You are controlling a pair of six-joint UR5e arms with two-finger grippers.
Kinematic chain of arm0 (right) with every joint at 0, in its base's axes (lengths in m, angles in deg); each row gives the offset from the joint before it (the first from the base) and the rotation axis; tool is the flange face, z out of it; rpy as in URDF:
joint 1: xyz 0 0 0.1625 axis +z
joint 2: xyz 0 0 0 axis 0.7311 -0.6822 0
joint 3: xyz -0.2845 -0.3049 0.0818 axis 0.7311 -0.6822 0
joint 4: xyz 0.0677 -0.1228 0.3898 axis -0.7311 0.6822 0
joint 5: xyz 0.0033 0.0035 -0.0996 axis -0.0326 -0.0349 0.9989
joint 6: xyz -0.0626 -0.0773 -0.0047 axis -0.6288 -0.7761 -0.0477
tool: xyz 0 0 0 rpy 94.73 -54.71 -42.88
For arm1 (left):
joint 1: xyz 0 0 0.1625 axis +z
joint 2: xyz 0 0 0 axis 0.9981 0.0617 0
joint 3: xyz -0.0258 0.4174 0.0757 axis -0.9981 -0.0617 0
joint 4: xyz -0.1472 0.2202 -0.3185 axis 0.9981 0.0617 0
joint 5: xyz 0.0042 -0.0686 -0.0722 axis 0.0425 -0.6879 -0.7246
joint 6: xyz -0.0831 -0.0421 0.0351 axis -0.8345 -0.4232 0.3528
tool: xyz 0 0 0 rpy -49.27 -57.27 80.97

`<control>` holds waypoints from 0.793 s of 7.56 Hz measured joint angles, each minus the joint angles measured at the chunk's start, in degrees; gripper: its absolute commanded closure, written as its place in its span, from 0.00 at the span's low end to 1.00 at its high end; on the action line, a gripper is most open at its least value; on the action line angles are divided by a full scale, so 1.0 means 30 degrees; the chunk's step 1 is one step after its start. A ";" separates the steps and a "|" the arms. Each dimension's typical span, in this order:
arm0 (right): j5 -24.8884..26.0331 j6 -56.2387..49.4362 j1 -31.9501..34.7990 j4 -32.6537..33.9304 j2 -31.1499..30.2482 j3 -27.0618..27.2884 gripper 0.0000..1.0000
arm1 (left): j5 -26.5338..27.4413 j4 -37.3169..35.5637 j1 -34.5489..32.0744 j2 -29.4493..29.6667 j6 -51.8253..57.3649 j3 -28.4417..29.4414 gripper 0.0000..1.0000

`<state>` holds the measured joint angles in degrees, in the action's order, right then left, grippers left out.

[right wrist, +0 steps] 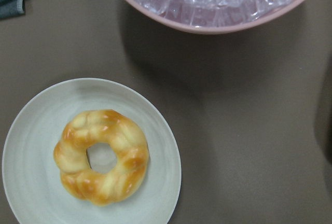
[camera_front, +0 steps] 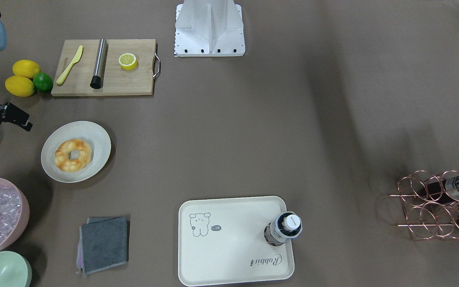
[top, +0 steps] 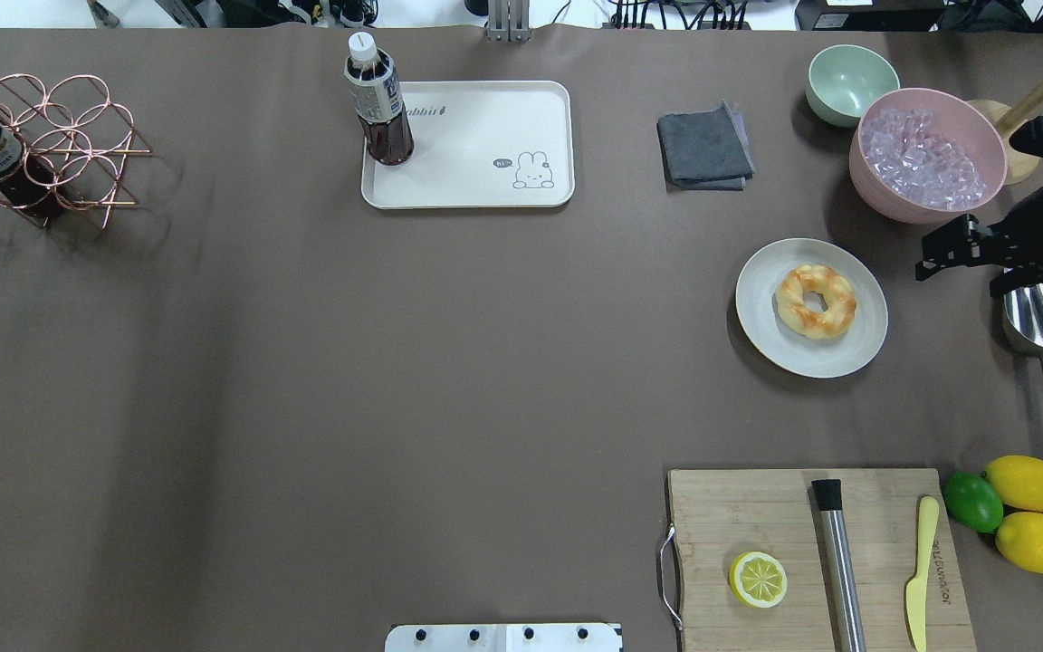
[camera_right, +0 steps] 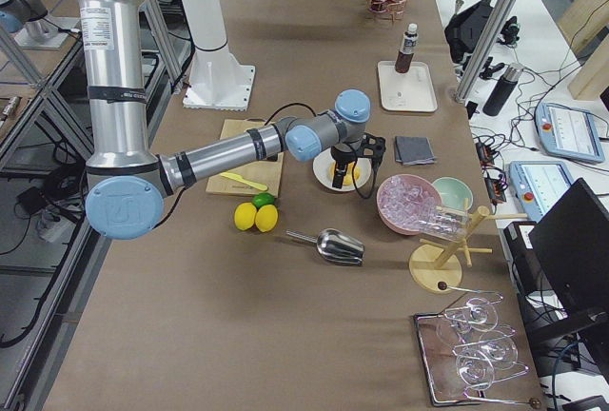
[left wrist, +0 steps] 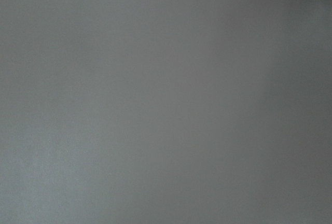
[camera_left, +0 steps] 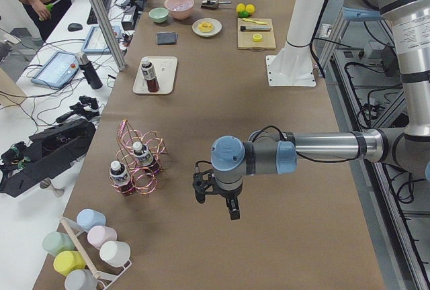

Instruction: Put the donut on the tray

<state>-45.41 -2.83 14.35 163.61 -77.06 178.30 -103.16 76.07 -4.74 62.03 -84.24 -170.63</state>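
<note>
The donut [top: 816,301] lies on a round off-white plate [top: 856,349] at the table's right; it also shows in the front view [camera_front: 73,154] and the right wrist view [right wrist: 101,156]. The cream rabbit tray [top: 472,181] sits at the far middle, also visible in the front view [camera_front: 233,259], with a dark drink bottle [top: 381,113] standing on its left corner. My right gripper [top: 956,272] hovers to the right of the plate, near the ice bowl, fingers apart and empty. My left gripper [camera_left: 215,203] shows only in the left side view, over bare table; I cannot tell its state.
A pink bowl of ice [top: 927,154], a green bowl [top: 850,81] and a grey cloth [top: 704,147] stand beyond the plate. A metal scoop [top: 1038,321] lies under my right arm. A cutting board [top: 748,507] with a lemon half is nearer; a wire bottle rack [top: 42,145] is far left.
</note>
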 measured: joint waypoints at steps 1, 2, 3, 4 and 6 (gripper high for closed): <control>0.0644 0.0415 -0.0795 -0.0304 -0.0029 -0.0072 0.00 | 0.0001 0.0010 0.0009 0.0023 -0.0006 -0.0002 0.02; 0.1519 0.0649 -0.1624 -0.0413 -0.0024 -0.0164 0.00 | 0.0001 0.0012 0.0016 0.0034 -0.0009 -0.0002 0.02; 0.2213 0.0911 -0.2312 -0.0632 -0.0043 -0.0388 0.03 | 0.0001 0.0014 0.0019 0.0054 -0.0010 -0.0003 0.02; 0.2625 0.1115 -0.2779 -0.1345 -0.0083 -0.0961 0.07 | 0.0003 0.0015 0.0019 0.0066 -0.0009 -0.0003 0.02; 0.2824 0.1695 -0.3234 -0.3380 -0.0100 -0.2609 0.24 | 0.0023 0.0016 0.0020 0.0114 -0.0001 -0.0019 0.02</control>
<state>-36.94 2.25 4.65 153.47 -77.36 170.47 -103.09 76.11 -4.68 62.38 -84.25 -170.69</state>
